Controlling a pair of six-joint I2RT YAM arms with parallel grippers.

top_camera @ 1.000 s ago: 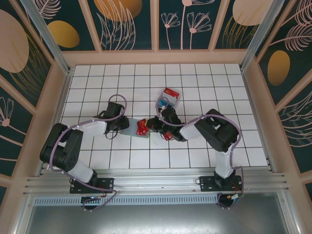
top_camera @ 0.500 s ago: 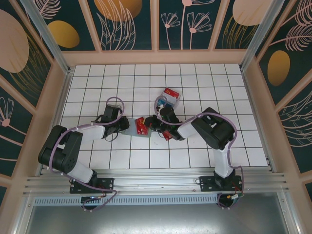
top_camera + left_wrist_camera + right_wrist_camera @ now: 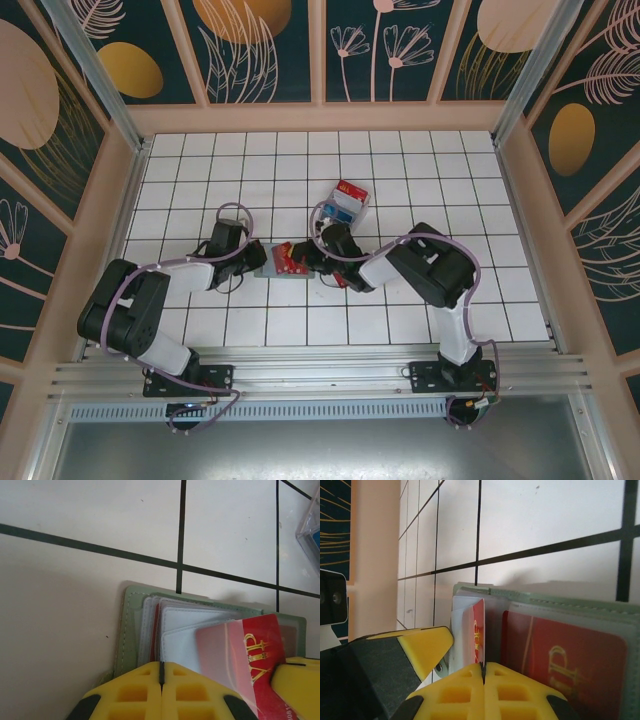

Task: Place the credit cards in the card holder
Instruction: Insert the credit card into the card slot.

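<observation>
The grey-green card holder lies open on the tiles, its clear sleeves fanned out. My left gripper is shut on the near edge of its sleeves, and in the top view it sits at the holder's left side. My right gripper is shut on a red credit card that stands on edge among the sleeves. From the left wrist this card leans over the sleeves. Another red card rests inside a sleeve on the right half.
A small clear tray holding blue and red cards stands behind the right arm; its corner shows from the left wrist. One more red card lies on the tiles under the right arm. White tiled floor surrounds the holder.
The right gripper has carried the red card a little to the left, over the holder's sleeves. The left gripper has shifted slightly while staying on the holder.
</observation>
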